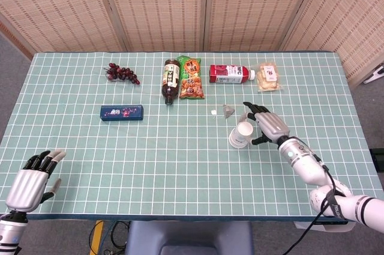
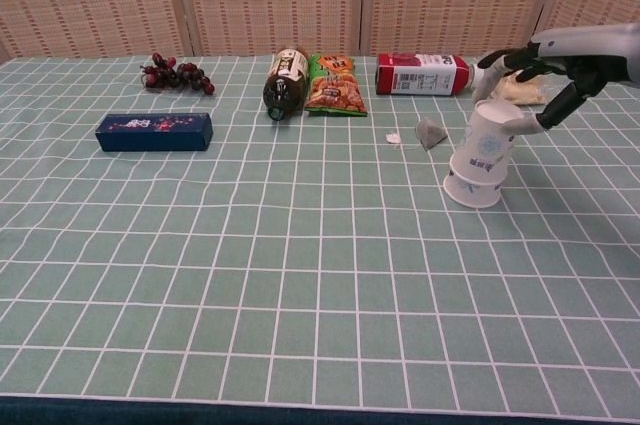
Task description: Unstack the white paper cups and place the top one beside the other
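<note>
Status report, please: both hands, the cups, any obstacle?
Right hand grips top white paper cup, lifting it off lower cup. Left hand open, idle at table edge. Small grey packet lies beside the cups.

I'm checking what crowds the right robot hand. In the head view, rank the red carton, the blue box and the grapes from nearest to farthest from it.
Measured from the right robot hand at the cups:
1. Red carton, lying in the back row, up and slightly left of the hand.
2. Blue box, far to the left, mid-table.
3. Grapes, far left and near the back edge.
</note>
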You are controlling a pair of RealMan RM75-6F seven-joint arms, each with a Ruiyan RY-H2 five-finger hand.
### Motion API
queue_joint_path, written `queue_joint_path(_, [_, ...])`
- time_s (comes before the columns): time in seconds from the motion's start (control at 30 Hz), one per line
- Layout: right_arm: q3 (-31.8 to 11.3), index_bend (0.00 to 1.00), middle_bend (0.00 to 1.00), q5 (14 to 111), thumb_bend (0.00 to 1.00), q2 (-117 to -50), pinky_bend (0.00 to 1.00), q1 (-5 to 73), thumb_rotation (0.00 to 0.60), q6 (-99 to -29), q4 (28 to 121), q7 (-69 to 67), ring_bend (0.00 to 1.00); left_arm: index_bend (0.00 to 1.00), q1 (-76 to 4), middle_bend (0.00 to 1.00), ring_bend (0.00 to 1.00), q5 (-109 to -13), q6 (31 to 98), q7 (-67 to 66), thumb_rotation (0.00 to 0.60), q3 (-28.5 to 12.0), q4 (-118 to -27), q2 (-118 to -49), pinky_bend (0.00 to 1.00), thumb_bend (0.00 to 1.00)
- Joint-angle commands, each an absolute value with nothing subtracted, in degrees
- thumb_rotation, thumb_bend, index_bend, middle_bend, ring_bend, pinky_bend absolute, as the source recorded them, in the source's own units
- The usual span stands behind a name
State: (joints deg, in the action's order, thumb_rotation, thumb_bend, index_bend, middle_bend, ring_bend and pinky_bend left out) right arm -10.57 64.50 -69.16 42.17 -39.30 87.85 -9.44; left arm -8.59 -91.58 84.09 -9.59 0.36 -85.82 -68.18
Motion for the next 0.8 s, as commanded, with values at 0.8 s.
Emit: queue_joint_path(0.8, [-12.0, 0.34, 0.0, 66.8, 0.34, -51.2, 0.0, 34.7, 0.6, -47.3, 102.0, -11.9, 0.0, 0.2, -9.5, 0.19, 0.15, -89.4, 81.5, -12.2, 0.6, -0.1, -84.4, -69.9, 0.19, 0.4])
